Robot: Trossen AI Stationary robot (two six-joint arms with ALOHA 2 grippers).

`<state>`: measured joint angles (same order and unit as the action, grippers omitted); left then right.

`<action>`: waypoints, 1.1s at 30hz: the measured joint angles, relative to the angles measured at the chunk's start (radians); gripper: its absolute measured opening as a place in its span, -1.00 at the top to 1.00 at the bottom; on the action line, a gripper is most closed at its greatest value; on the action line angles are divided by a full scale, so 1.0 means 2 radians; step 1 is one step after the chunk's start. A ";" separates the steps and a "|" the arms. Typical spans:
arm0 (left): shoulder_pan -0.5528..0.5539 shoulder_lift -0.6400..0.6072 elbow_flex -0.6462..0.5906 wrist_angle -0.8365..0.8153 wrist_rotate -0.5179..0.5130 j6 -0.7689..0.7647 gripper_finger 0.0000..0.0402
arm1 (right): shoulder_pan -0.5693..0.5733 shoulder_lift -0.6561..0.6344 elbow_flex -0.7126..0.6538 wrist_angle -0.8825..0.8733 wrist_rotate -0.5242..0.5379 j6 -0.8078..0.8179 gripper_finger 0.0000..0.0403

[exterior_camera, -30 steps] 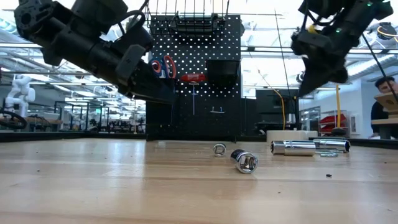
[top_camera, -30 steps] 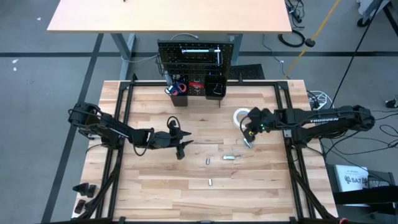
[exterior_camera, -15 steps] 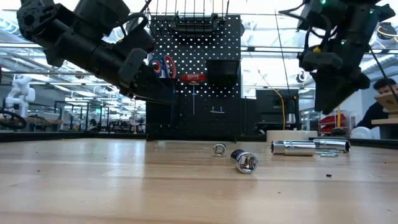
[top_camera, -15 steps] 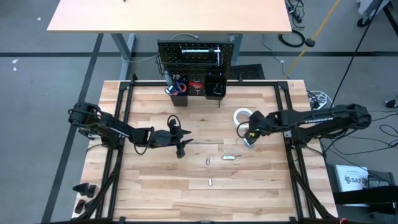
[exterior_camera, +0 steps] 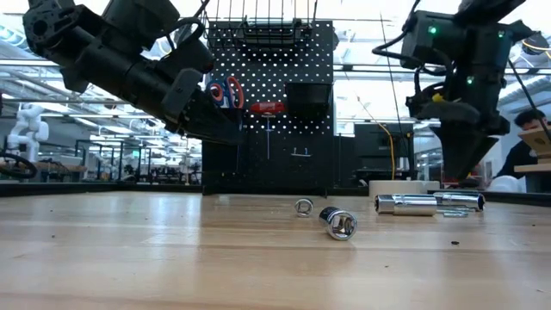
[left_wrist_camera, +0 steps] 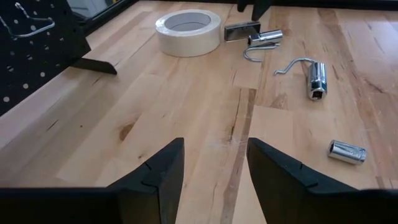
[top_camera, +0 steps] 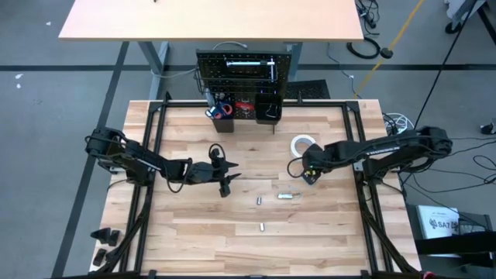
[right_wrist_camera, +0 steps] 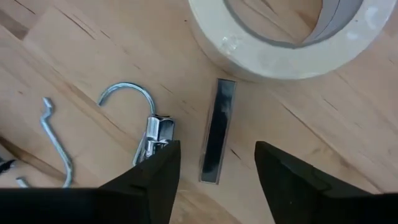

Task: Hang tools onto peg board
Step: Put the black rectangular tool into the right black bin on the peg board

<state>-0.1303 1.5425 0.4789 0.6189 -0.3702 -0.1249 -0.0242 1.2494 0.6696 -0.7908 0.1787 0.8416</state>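
**Right gripper above dark bar, beside tape roll**

Right gripper [top_camera: 305, 172]: positioned low over the table [top_camera: 194, 240], right of centre, fingers [right_wrist_camera: 144, 180] spread with nothing between them. Directly beneath, lying flat on the wood: dark rectangular bar, with a chrome hook piece [right_wrist_camera: 146, 124] just beside it and a bent wire hook [right_wrist_camera: 55, 140] farther off. White tape roll [top_camera: 302, 145] flat on the table, just beyond the bar.

Left gripper [top_camera: 225, 177]: held above the table left of centre, fingers [left_wrist_camera: 155, 177] spread, empty.

Loose sockets [top_camera: 287, 196] scattered at table centre, one more [top_camera: 263, 228] nearer the front edge.

Peg board [top_camera: 246, 76]: upright at the far table edge, carrying red-and-blue-handled scissors [exterior_camera: 225, 89] and red screwdriver [exterior_camera: 268, 108]; black bins [top_camera: 268, 109] along its lower edge.
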 joint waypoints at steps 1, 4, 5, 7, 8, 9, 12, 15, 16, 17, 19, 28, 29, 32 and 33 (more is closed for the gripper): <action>0.000 0.000 0.000 0.000 0.000 0.000 0.12 | 0.000 0.003 0.000 0.001 0.000 -0.004 0.04; 0.000 0.000 0.000 0.000 0.000 0.000 0.12 | 0.000 0.008 -0.007 0.013 -0.002 -0.007 0.11; 0.000 0.000 0.000 0.000 0.000 0.000 0.12 | 0.000 0.008 -0.015 0.025 -0.008 -0.009 0.13; 0.000 0.000 0.000 0.000 0.000 0.000 0.12 | -0.001 0.008 -0.034 0.054 -0.016 -0.010 0.16; 0.000 0.000 0.000 0.000 0.000 0.000 0.12 | -0.002 0.008 -0.044 0.067 -0.016 -0.010 0.17; 0.000 0.000 0.000 0.000 0.000 0.000 0.12 | -0.004 0.008 -0.053 0.078 -0.016 -0.009 0.17; 0.000 0.000 0.000 0.000 0.000 0.000 0.12 | -0.008 0.008 -0.083 0.118 -0.012 -0.007 0.20; 0.000 0.000 0.000 0.000 0.000 0.000 0.12 | -0.009 0.005 -0.104 0.147 -0.013 0.002 0.29; 0.000 0.000 0.000 0.000 0.000 0.000 0.12 | -0.009 0.005 -0.108 0.147 -0.012 0.005 0.34; 0.000 0.000 0.000 0.000 0.000 0.000 0.12 | -0.009 0.005 -0.110 0.147 -0.010 0.009 0.41; 0.000 0.000 0.000 0.000 0.000 0.000 0.12 | -0.005 0.005 -0.112 0.143 -0.003 0.017 0.56; 0.000 0.000 0.000 0.000 0.000 -0.013 0.12 | 0.018 0.006 -0.100 0.137 0.030 0.009 0.82; 0.000 0.000 0.000 0.000 0.000 -0.013 0.12 | 0.021 0.005 -0.094 0.132 0.033 0.008 0.82; 0.000 0.000 0.000 0.001 0.000 -0.014 0.12 | 0.033 -0.002 -0.073 0.119 0.033 0.005 0.82; 0.000 0.000 0.000 0.002 0.000 -0.014 0.12 | 0.038 -0.006 -0.063 0.116 0.034 0.003 0.82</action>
<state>-0.1303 1.5427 0.4789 0.6239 -0.3710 -0.1539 0.0518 1.2384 0.5435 -0.5581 0.2465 0.8478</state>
